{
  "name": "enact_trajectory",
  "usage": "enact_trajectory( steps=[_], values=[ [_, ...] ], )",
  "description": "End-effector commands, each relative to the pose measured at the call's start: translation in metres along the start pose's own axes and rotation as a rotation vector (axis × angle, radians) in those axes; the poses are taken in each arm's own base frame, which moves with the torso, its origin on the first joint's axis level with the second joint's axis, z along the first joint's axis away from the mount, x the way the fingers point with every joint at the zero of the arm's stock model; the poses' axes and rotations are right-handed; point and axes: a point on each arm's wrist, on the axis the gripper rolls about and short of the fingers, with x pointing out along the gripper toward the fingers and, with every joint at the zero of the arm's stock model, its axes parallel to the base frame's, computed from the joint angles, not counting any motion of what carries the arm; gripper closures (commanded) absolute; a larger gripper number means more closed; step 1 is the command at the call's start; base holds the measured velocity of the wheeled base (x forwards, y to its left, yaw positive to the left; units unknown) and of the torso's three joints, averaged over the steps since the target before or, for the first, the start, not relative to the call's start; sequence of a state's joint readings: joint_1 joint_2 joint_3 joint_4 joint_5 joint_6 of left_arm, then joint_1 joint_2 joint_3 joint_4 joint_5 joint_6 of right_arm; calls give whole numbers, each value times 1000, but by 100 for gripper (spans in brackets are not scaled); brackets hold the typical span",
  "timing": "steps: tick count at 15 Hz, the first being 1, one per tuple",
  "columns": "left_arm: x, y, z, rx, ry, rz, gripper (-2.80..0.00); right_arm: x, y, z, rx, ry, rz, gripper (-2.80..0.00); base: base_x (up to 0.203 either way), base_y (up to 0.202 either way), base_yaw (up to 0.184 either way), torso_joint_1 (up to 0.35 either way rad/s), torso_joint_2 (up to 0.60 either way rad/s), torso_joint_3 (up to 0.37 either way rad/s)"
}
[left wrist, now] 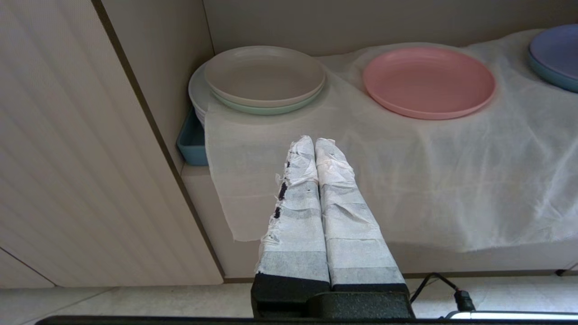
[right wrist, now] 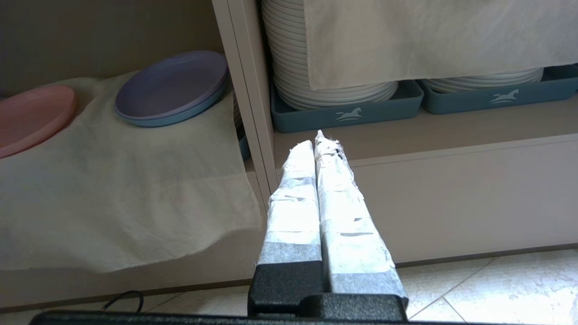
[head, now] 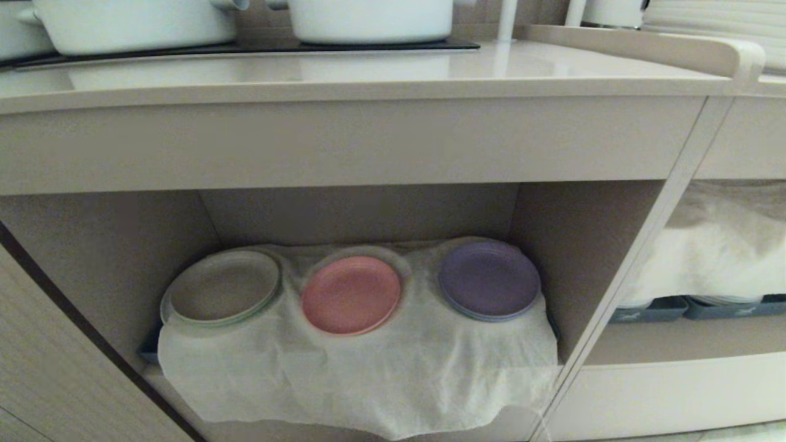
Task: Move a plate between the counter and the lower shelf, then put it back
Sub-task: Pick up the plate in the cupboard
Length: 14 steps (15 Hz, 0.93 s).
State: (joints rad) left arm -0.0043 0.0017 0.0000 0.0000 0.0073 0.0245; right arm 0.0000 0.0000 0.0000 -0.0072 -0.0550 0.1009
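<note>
While nothing is yet lifted, the head view lists the pink plate (head: pixel 351 294) on the lower shelf (head: pixel 368 368), between pale stacked plates (head: pixel 222 286) and a purple plate (head: pixel 489 280); the desk (head: pixel 368 80) above is bare in front. Left wrist view: left claw (left wrist: pixel 314 142) pressed together, empty, short of the cloth's edge. Right wrist view: right claw (right wrist: pixel 316 139) likewise together (parked by the divider). Step: opening approach. Next: part a claw, reach the plate's rim.

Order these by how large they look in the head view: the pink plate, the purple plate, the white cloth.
1. white cloth, by far the largest.
2. pink plate and purple plate: they look about alike, so I do not rank them.
</note>
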Motion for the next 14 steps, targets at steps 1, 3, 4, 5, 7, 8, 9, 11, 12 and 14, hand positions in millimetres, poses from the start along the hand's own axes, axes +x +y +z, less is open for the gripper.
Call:
enact_trajectory(
  steps=[1, 3, 4, 5, 7, 8, 9, 11, 12, 14],
  values=[
    [0, 0, 0, 0, -1, -7, 0, 0, 0, 0, 0, 0, 0, 0, 0, 0, 0, 0, 0, 0],
    [0, 0, 0, 0, 0, -8, 0, 0, 0, 0, 0, 0, 0, 0, 0, 0, 0, 0, 0, 0],
    [0, 0, 0, 0, -2, -8, 0, 0, 0, 0, 0, 0, 0, 0, 0, 0, 0, 0, 0, 0],
    [0, 0, 0, 2, 0, -8, 0, 0, 0, 0, 0, 0, 0, 0, 0, 0, 0, 0, 0, 0],
    [0, 0, 0, 26, -3, -8, 0, 0, 0, 0, 0, 0, 0, 0, 0, 0, 0, 0, 0, 0],
    [0, 0, 0, 48, -4, -13, 0, 0, 0, 0, 0, 0, 0, 0, 0, 0, 0, 0, 0, 0],
    [0, -1, 0, 86, -8, -32, 0, 0, 0, 0, 0, 0, 0, 0, 0, 0, 0, 0, 0, 0],
    [0, -1, 1, 138, -18, -45, 0, 0, 0, 0, 0, 0, 0, 0, 0, 0, 0, 0, 0, 0],
    [0, -1, 2, 134, -21, -47, 0, 0, 0, 0, 0, 1, 0, 0, 0, 0, 0, 0, 0, 0],
    [-4, -1, 13, 132, -56, -62, 0, 0, 0, 0, 0, 0, 0, 0, 0, 0, 0, 0, 0, 0]
  ],
)
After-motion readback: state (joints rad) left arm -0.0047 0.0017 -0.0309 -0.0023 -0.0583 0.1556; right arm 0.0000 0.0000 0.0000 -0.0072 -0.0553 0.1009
